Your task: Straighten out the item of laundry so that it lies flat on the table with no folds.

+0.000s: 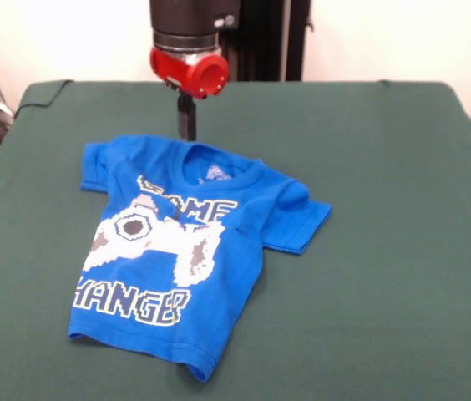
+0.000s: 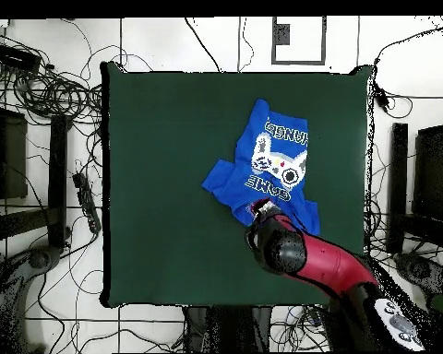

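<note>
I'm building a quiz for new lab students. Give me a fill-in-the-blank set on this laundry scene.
1. The T-shirt is bright ____ in colour.
2. The table is covered in dark ____ cloth.
3. In the front view, the gripper hangs just beyond the shirt's ____, the opening for the neck.
4. The print on the shirt's chest shows a pixel-style game ____.

Missing words: blue; green; collar; controller

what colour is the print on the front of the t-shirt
White, grey and black pixel-style print on the bright blue T-shirt; clearest in the front view.
</note>
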Action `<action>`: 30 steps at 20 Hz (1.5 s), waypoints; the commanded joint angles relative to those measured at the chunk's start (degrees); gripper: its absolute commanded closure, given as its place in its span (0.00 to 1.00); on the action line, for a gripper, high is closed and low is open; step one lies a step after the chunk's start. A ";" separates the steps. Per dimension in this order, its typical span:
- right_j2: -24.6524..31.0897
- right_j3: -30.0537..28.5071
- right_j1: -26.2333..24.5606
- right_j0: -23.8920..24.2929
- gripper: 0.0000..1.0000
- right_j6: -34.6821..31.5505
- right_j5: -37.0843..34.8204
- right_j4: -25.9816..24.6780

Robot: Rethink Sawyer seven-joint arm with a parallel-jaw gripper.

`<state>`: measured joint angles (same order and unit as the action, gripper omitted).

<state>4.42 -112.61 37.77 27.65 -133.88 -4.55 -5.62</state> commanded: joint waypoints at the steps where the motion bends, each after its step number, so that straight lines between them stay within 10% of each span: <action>1: 13.04 -3.24 -7.36 2.63 1.00 -6.64 0.21 2.46; 15: 12.11 2.83 -16.85 1.53 1.00 -7.69 11.19 0.71; 21: 0.28 7.62 -21.00 -6.85 1.00 -8.13 10.86 6.42; 30: -12.40 13.22 -25.88 -13.70 1.00 -5.81 -10.12 12.48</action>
<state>-2.18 -107.37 24.75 15.96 -133.88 1.32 0.56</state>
